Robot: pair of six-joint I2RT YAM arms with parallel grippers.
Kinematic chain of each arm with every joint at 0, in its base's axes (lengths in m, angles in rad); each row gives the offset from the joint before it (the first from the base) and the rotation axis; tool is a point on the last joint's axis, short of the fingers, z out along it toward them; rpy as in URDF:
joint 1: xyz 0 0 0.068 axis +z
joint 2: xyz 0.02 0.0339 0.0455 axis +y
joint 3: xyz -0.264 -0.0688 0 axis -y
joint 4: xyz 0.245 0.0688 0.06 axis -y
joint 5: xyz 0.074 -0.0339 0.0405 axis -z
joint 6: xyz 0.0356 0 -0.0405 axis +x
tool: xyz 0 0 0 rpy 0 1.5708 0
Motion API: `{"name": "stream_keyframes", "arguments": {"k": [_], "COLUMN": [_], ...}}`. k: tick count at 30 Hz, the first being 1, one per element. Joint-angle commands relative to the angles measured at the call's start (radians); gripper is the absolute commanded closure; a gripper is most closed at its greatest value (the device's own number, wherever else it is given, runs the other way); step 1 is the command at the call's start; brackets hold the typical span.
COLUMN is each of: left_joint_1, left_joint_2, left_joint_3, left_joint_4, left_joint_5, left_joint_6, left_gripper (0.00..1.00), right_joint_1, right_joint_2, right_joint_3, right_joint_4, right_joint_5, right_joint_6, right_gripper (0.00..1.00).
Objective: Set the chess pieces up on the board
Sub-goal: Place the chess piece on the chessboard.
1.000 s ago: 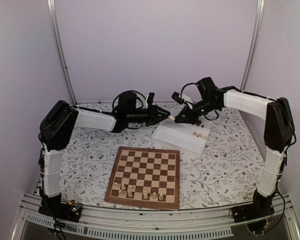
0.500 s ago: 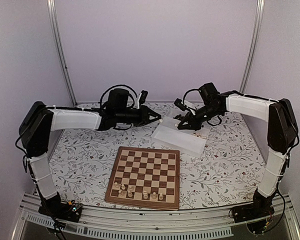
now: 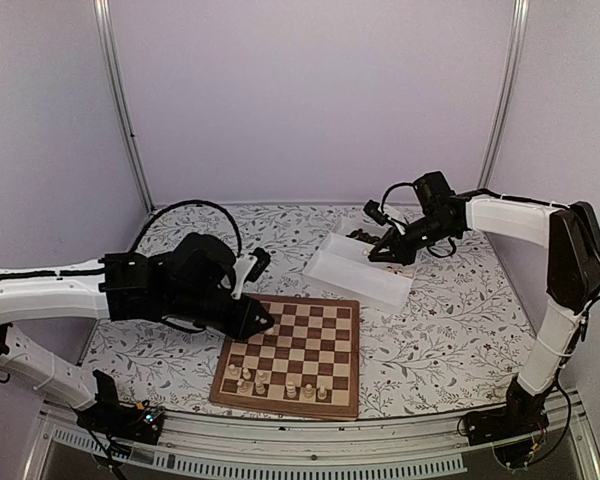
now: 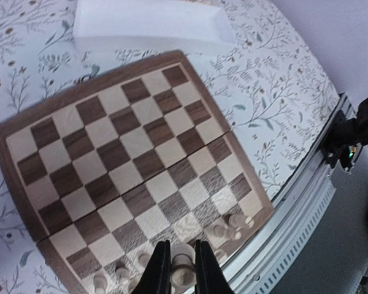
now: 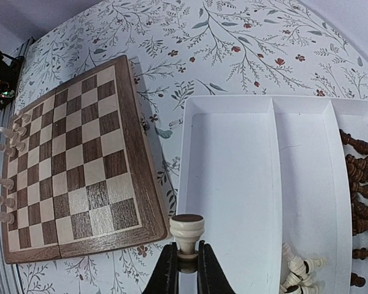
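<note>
The board lies at the table's near middle, with several cream pieces in its near rows. My left gripper hovers over the board's left edge, shut on a cream piece seen base-up above the near rows. My right gripper is over the white tray, shut on another cream piece, its base pointing out. Dark pieces lie in the tray's far compartment and a few cream ones in its middle one. The board also shows in the right wrist view.
The white three-compartment tray stands just behind the board on the floral tablecloth. The table's metal front rail runs along the near edge. Frame posts rise at the back corners.
My left arm has swung from beside the tray down and toward the board's left edge. My right gripper has moved slightly right and down over the tray.
</note>
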Motion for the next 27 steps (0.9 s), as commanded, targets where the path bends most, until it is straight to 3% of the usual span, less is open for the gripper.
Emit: {"name": "stream_keyframes", "arguments": {"k": [1, 12, 27], "left_joint_1": [-0.106, -0.257, -0.288], "left_joint_2": [-0.124, -0.212, -0.179], "left_joint_3": [-0.108, -0.288, -0.36], "left_joint_4": [-0.226, -0.257, -0.19], "left_joint_5": [-0.188, -0.344, -0.344], "left_joint_6": [-0.171, -0.36, -0.407], "left_gripper": [0.98, 0.98, 0.97], "right_joint_1": [0.0, 0.0, 0.001], "right_joint_2": [-0.03, -0.033, -0.024], "right_joint_3": [-0.021, -0.033, -0.037], "right_joint_4": [0.034, 0.036, 0.04], "right_joint_5": [-0.01, -0.004, 0.01], "right_joint_6": [-0.015, -0.03, -0.031], "right_gripper": [0.99, 0.99, 0.98]}}
